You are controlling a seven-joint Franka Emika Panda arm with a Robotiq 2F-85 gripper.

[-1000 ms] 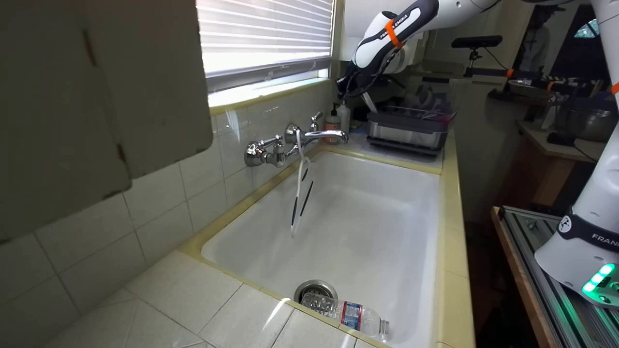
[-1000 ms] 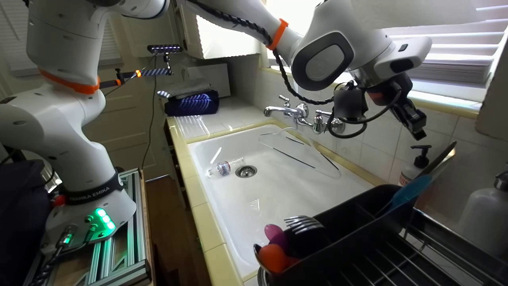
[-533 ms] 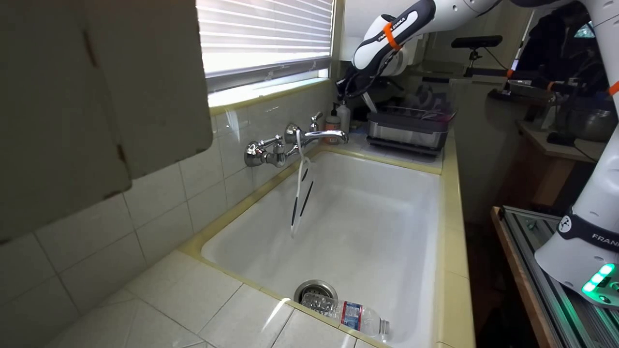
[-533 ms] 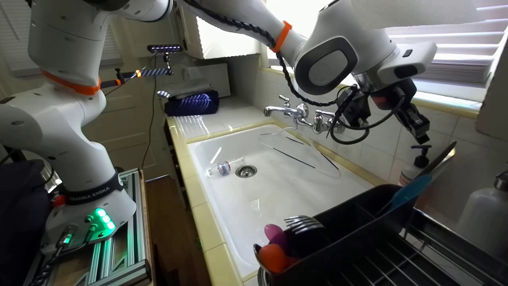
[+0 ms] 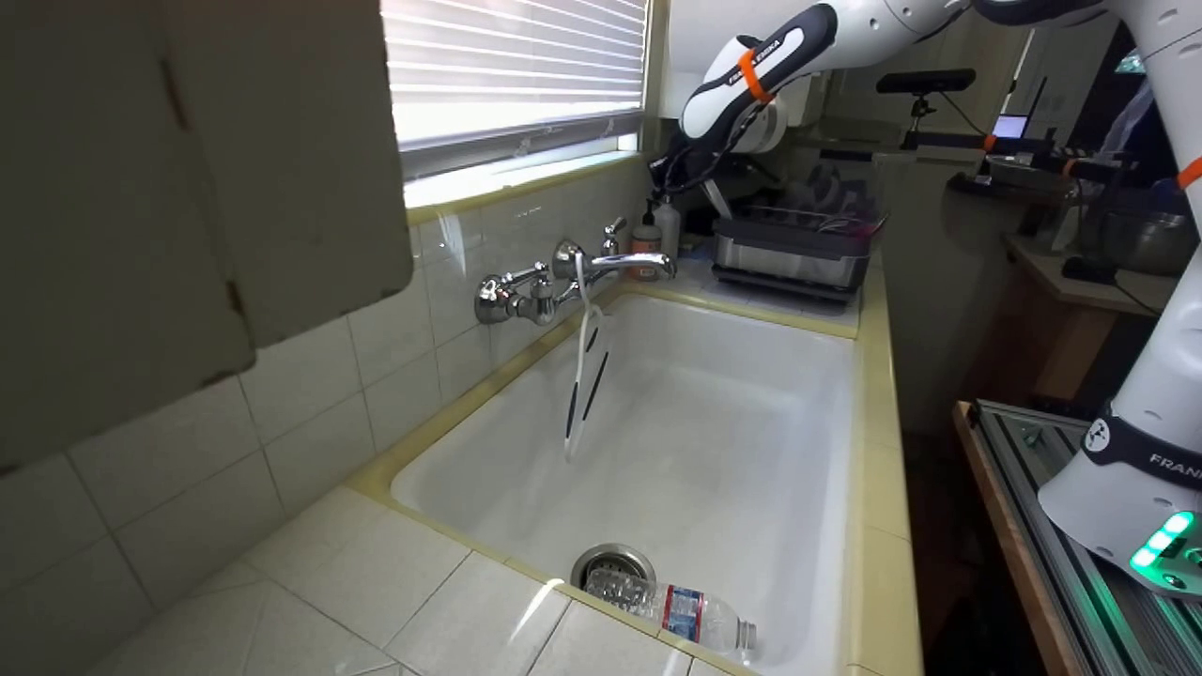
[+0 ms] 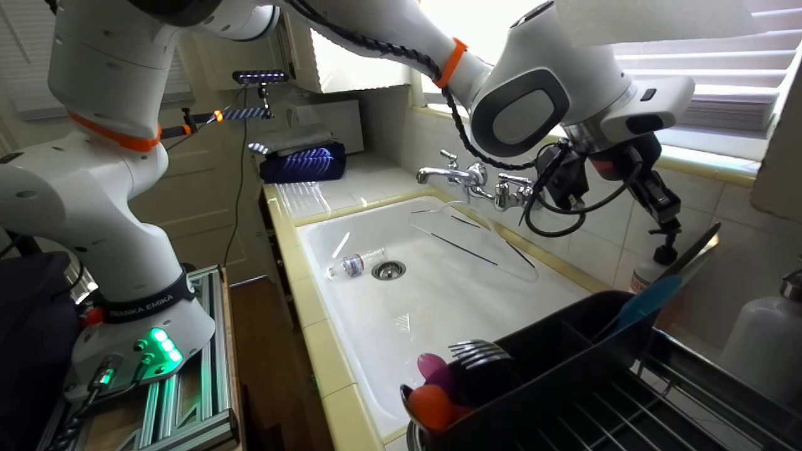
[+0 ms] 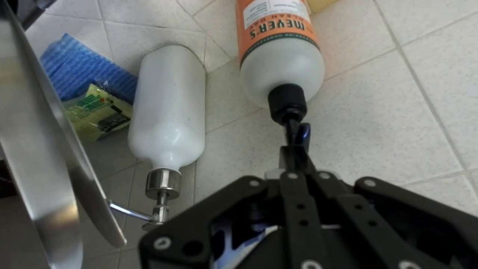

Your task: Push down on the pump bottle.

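Looks like a home kitchen, going by the broad white sink [image 5: 714,422] set into a tiled counter [image 5: 451,601], with a chrome faucet [image 5: 624,261] on the wall [image 5: 399,338] above. Also has a dish rack [image 5: 784,255], a black caddy [image 6: 564,385] with a fork [image 6: 479,352] in it, an orange-labelled pump bottle [image 7: 282,56], and window blinds [image 5: 521,70].

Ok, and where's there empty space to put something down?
The sink has bare floor between the drain and dish rack, beside the white hanger. The tiled counter is bare between sink and dark blue bundle. It's crowded at the Meyer's pump bottle: claw, white dispenser and dish rack bunch there.
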